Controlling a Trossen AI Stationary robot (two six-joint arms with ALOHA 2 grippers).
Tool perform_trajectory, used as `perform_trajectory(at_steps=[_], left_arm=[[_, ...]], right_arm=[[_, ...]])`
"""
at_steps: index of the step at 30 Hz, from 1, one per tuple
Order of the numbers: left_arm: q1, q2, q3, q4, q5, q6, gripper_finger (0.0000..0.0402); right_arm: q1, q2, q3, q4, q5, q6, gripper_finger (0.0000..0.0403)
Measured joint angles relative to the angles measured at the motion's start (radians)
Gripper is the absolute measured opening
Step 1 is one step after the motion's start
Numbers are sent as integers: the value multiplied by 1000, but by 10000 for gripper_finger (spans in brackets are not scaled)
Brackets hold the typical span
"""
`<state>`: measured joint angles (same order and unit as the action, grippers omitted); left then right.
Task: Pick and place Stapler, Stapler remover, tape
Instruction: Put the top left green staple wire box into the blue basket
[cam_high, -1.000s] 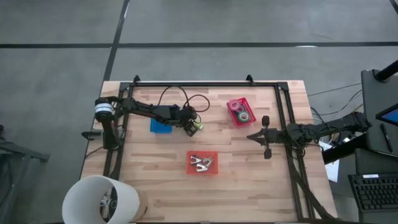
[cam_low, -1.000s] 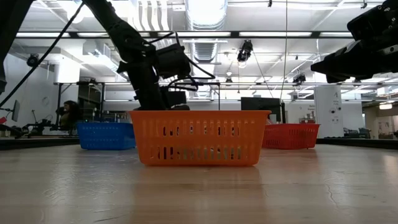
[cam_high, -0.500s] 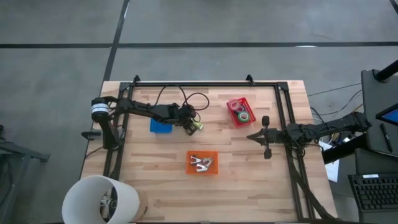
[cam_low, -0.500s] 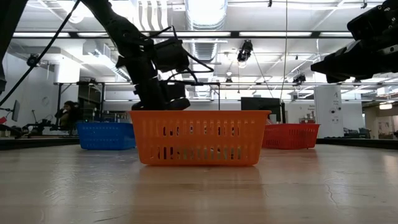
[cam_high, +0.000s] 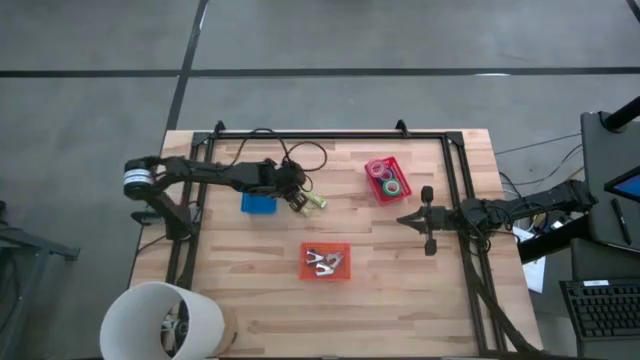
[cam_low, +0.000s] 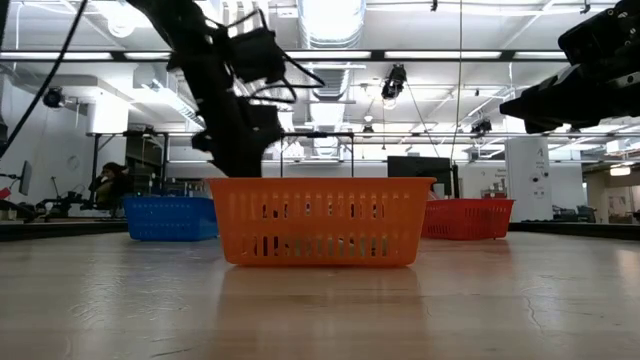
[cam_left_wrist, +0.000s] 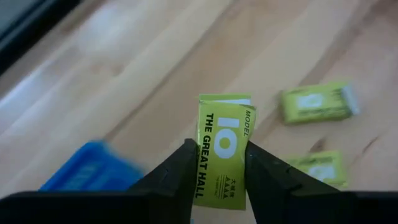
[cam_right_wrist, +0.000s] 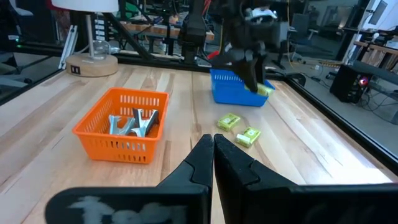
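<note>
I see a small yellow-green staple box (cam_left_wrist: 222, 158) pinched between the fingers (cam_left_wrist: 175, 174) of my left pincer (cam_high: 297, 200), its long axis running straight out along the fingers, printed face toward the wrist camera. The left pincer hangs above the bench (cam_high: 400, 300), just beside the blue bin (cam_high: 258, 203), on the side facing the red bin.

Two more staple boxes (cam_right_wrist: 229, 121) lie flat on the wood near the blue bin, close together but apart; I see them in the right wrist view, between the blue bin (cam_right_wrist: 239, 90) and the orange bin. Each lies at a slant to the bench edge.

The orange bin (cam_high: 326, 262) sits nearer the front of the bench than the blue bin, and holds metal staple removers (cam_right_wrist: 134, 122), leaning against each other with handles upward.

The red bin (cam_high: 386, 180) stands well apart from the blue bin, toward the right arm's side, at an angle to the bench edge. In it lie the tape rolls (cam_high: 390, 183), flat, open centres upward.

My right pincer (cam_high: 404, 219) waits off beyond the red bin, fingers (cam_right_wrist: 196, 163) pressed together with nothing between them, pointing toward the blue bin.
</note>
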<state>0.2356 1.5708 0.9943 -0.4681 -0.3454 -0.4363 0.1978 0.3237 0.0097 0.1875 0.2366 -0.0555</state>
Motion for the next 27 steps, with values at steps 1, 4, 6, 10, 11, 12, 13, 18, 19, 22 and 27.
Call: perform_trajectory(at_steps=[1,4,6,10,11,12,13,18,19,22,27], left_arm=[[0,-20,0,-40,-14,-20,122],[-3,-75,-1,-154,-70,-88,121],[-5,-109,-10,-217,-109,-130,120],[-8,-176,-64,-265,-148,-227,121],[-8,-190,-82,-273,-148,-253,122],[-8,-202,-101,-274,-150,-275,122],[-8,-213,-121,-273,-151,-298,122],[-8,-235,-212,-265,-139,-412,121],[-8,-235,-227,-264,-137,-444,122],[-8,-229,-272,-207,-131,-500,125],[-8,-227,-337,-52,-97,-473,125]], right_arm=[[0,0,0,0,0,1,8],[0,0,0,0,0,1,8],[0,0,0,0,0,1,8],[0,0,0,0,0,0,8],[0,0,0,0,0,1,8],[0,0,0,0,0,2,8],[0,0,0,0,0,2,8],[0,0,0,0,0,2,8],[0,0,0,0,0,0,8],[0,0,0,0,0,2,8],[0,0,0,0,0,2,8]])
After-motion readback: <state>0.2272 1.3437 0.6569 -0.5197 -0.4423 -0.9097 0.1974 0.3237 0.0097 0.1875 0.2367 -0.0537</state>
